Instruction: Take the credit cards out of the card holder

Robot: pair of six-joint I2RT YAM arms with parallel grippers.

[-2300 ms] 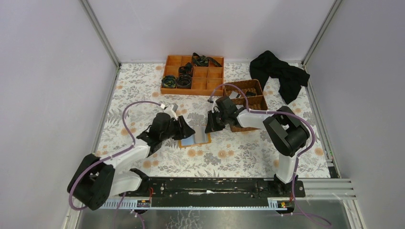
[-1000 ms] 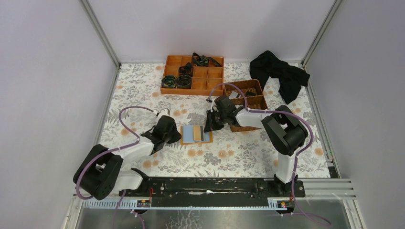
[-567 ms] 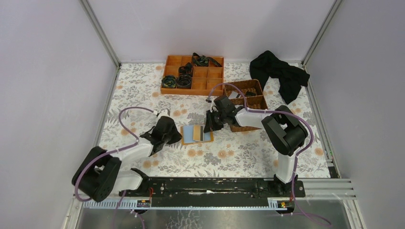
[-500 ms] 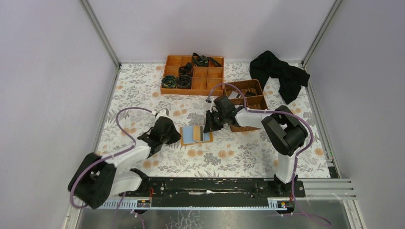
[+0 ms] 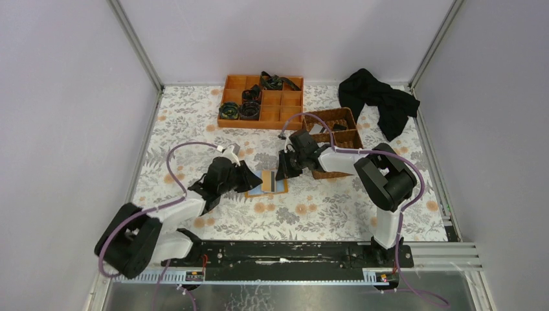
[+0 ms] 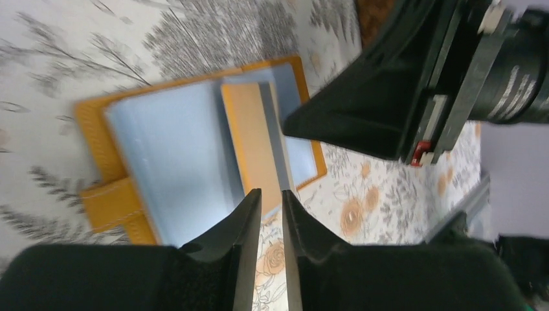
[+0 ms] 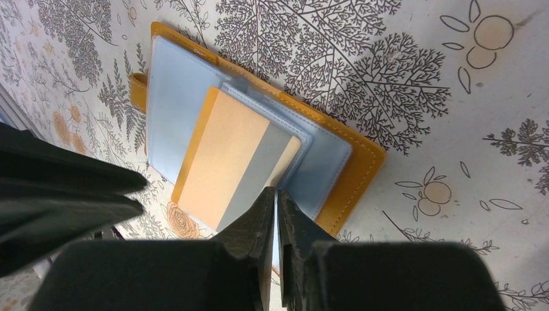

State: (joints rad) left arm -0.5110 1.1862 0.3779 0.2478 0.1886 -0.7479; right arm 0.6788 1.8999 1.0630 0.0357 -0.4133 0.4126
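The card holder (image 5: 275, 186) lies open on the floral table, pale blue-grey inside with an orange rim (image 6: 175, 149) (image 7: 175, 110). An orange card with a grey stripe (image 7: 226, 155) (image 6: 249, 136) lies flat on top of the pocket. My right gripper (image 5: 282, 173) (image 7: 276, 190) is shut, with its tips pressed down on the holder at the card's grey end. My left gripper (image 5: 254, 178) (image 6: 272, 192) hovers over the holder's left half. It is open by a narrow gap and empty, its tips near the card.
An orange compartment tray (image 5: 291, 114) with dark coiled items stands at the back. A brown wicker basket (image 5: 349, 139) sits just right of the right gripper. A black cloth (image 5: 379, 100) lies at the back right. Walls enclose the table on three sides.
The left gripper, which stood just left of the holder a second ago, has moved right over its left half. The right gripper and the holder have stayed put.
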